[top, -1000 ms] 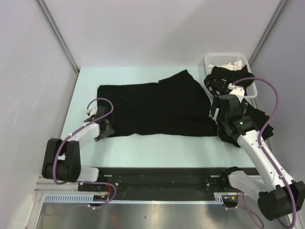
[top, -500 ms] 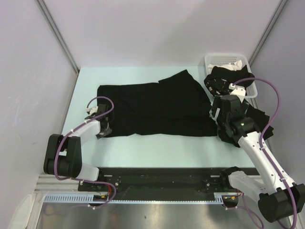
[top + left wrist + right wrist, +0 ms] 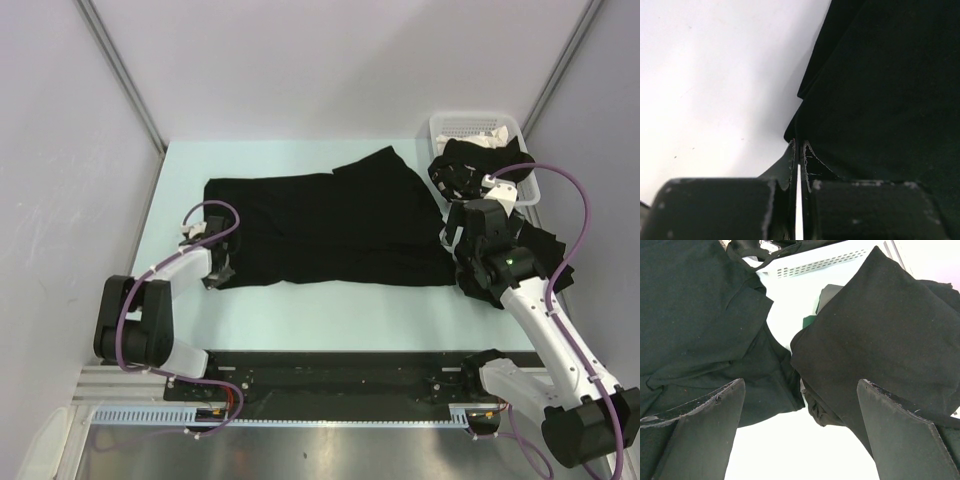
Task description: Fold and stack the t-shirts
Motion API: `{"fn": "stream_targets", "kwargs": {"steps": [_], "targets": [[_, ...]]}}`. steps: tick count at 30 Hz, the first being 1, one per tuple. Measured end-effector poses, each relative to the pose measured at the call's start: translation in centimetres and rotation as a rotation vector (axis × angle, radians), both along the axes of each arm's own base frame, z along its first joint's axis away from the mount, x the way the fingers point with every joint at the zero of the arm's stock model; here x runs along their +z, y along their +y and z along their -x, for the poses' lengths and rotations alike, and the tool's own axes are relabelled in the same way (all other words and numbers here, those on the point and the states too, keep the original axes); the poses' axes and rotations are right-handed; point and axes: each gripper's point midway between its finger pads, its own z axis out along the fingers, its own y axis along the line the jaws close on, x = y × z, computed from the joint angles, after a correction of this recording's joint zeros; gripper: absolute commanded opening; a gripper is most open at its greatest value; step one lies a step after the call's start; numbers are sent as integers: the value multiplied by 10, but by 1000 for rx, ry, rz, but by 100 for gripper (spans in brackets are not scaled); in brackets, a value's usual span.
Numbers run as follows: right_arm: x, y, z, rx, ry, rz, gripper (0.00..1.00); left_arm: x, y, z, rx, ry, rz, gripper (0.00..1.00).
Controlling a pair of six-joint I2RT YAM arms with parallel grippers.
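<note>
A black t-shirt [image 3: 330, 230] lies spread flat across the middle of the table. My left gripper [image 3: 218, 270] sits low at its near-left corner, and in the left wrist view the jaws [image 3: 799, 146] are shut with the cloth's corner [image 3: 865, 100] pinched at their tips. My right gripper [image 3: 456, 240] hovers open at the shirt's right edge. In the right wrist view its fingers [image 3: 800, 385] straddle the gap between that edge [image 3: 700, 320] and a folded black t-shirt pile [image 3: 890, 330], touching neither. The arm partly hides that pile [image 3: 550, 250] from above.
A white slotted basket [image 3: 470, 127] stands at the back right corner, with another black garment [image 3: 470, 160] draped over its near rim. Grey walls close in both sides. The basket wall [image 3: 815, 262] shows beyond the right gripper.
My left gripper slid a little toward the shirt's near-left corner and closed on it. The right arm has barely moved.
</note>
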Motion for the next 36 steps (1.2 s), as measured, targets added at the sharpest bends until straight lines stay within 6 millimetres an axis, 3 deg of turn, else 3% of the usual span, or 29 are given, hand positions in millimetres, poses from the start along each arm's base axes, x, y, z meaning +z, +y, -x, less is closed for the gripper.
{"fn": "stream_targets", "kwargs": {"steps": [8, 15, 29, 36], "targets": [[-2, 2, -6, 1, 1, 0, 100, 10, 8, 8, 26, 28, -8, 0], [2, 5, -12, 16, -23, -4, 100, 29, 20, 0, 23, 14, -67, 0], [2, 5, -12, 23, -20, 6, 100, 38, 40, 6, 45, 15, -82, 0], [0, 4, -13, 22, -14, 17, 100, 39, 58, 14, 84, 35, -92, 0]]}}
